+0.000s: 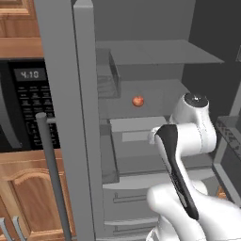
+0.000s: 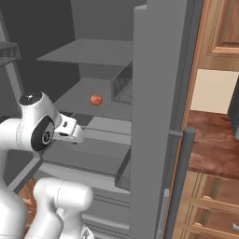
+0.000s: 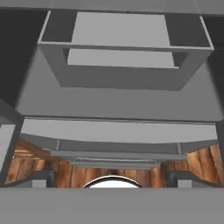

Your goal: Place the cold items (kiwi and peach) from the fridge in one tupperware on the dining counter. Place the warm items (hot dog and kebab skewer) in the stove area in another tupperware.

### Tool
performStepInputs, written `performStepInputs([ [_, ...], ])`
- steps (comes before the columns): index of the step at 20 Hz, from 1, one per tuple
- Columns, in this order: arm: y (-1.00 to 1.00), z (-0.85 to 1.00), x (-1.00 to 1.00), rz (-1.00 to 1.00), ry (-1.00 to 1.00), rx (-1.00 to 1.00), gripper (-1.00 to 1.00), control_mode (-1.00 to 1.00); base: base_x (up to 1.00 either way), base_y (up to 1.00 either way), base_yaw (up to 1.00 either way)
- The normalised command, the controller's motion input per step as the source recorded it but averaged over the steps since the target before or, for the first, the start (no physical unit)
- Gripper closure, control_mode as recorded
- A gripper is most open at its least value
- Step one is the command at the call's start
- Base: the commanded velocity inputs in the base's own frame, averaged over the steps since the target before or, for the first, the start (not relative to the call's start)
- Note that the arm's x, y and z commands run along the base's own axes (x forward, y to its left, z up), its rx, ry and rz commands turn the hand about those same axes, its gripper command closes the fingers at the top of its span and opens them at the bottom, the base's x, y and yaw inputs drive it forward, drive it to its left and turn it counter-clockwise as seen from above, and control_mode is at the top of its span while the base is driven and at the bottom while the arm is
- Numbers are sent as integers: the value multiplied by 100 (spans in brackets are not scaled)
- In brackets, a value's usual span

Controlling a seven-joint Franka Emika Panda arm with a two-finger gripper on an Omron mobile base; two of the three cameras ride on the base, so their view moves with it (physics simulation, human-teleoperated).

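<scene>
The tall grey fridge [image 1: 141, 61] stands open, exposing grey inner shelves and pull-out drawers. The small round orange-red peach [image 1: 138, 101] rests on a middle grey shelf [image 1: 155, 92], toward its rear, with bare shelf surface all around it. In the left base view the peach lies at about 9 to 10 o'clock from the arm's rounded white wrist joint [image 1: 195, 108], apart from it; in the right base view the peach [image 2: 95, 99] sits at roughly 1 o'clock from the same joint [image 2: 35, 122], on the shelf above a lighter grey drawer front [image 2: 109, 125]. The white arm with dark joints [image 1: 176, 164] reaches into the fridge cavity below the level of the peach shelf. The two-finger gripper [image 3: 112, 178] points at the lower part of the fridge: in the hand view its two small dark finger tips [image 3: 41, 178] stand far apart at the 7 and 5 o'clock corners, jaws fully spread, with nothing between them. An open-topped grey drawer box [image 3: 124, 65] lies at 12 o'clock in that view. The long grey bar handle [image 1: 51, 174] rises at 8 o'clock in the left base view, in front of a black microwave panel [image 1: 28, 101] and reddish wood cabinets [image 1: 28, 197].
</scene>
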Motion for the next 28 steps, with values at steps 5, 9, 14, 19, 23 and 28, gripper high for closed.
performStepInputs([
  [5,-45,29,45,11,-44,11,-100,-100,0,0,0],
  [9,-48,66,76,9,0,20,-100,-100,0,0,0],
  [14,-7,4,46,-2,-9,-3,-100,-100,0,0,0],
  [19,7,-2,81,-5,-3,-10,-100,-100,0,0,0],
  [23,2,0,73,-11,9,-15,-100,-100,0,0,0],
  [28,10,3,69,-4,15,-13,-100,-100,0,0,0],
])
